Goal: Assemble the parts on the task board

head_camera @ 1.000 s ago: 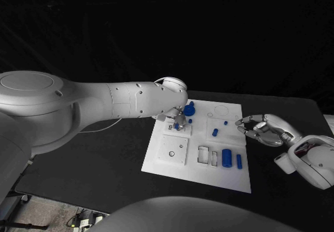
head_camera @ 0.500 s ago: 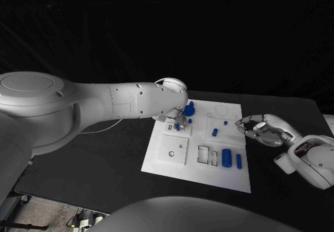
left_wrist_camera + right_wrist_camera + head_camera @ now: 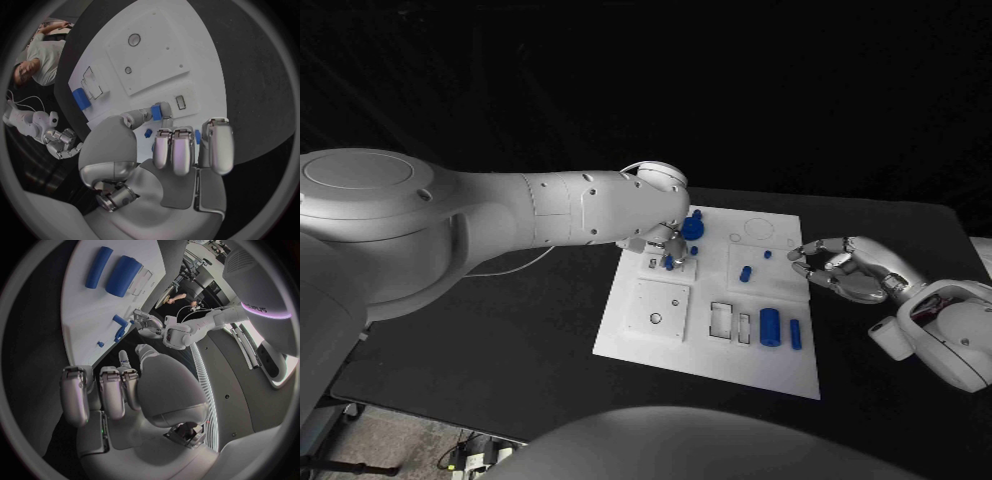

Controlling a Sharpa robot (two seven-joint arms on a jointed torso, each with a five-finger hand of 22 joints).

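Blue plastic peg [image 3: 156,112], small, rigid and probably light, was pinched in the left hand [image 3: 664,243] over the white task board [image 3: 711,350] (far-left area); you should grip its sides. The right hand [image 3: 845,270] hovered beside the board, fingers curled, holding nothing.

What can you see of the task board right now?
The task board is a flat white rectangular plate on the black table, with raised square panels, rectangular slots and round recesses. Small blue parts lie or stand on it. The left robot hand works over its far left corner; the right robot hand hovers beside its right edge.
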